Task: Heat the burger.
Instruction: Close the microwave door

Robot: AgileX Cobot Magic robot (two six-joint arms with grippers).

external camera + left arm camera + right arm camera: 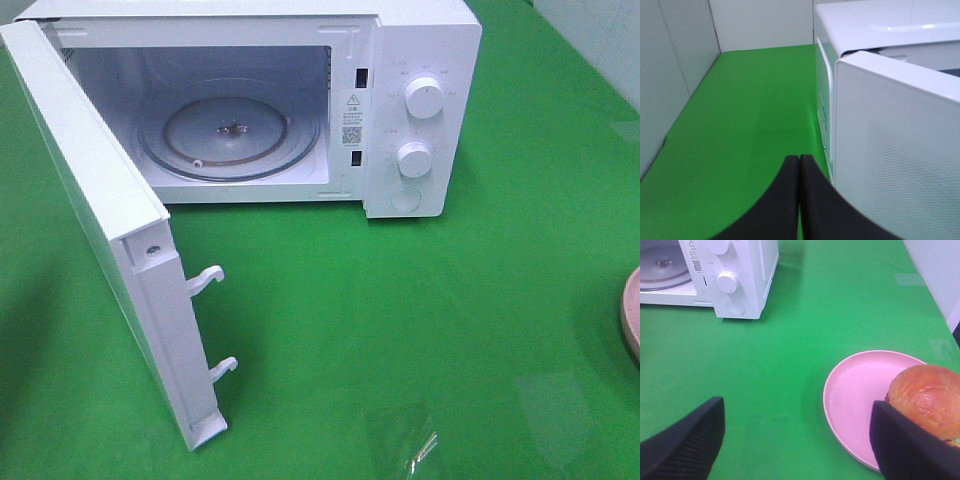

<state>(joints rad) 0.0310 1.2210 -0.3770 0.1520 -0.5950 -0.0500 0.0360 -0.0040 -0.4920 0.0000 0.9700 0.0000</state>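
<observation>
Open microwave (pixel 400 110) door (pixel 110 240) well apart from burger (pixel 927 397) on pink plate (pixel 855 390)

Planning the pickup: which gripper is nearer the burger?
Right. The open right gripper hangs just beside the burger on its pink plate. The shut left gripper is by the microwave door, no burger in view.

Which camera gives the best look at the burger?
The right wrist view: the burger sits on the pink plate, its glossy bun clear. The high view catches only the plate's edge; the left wrist view shows neither.
</observation>
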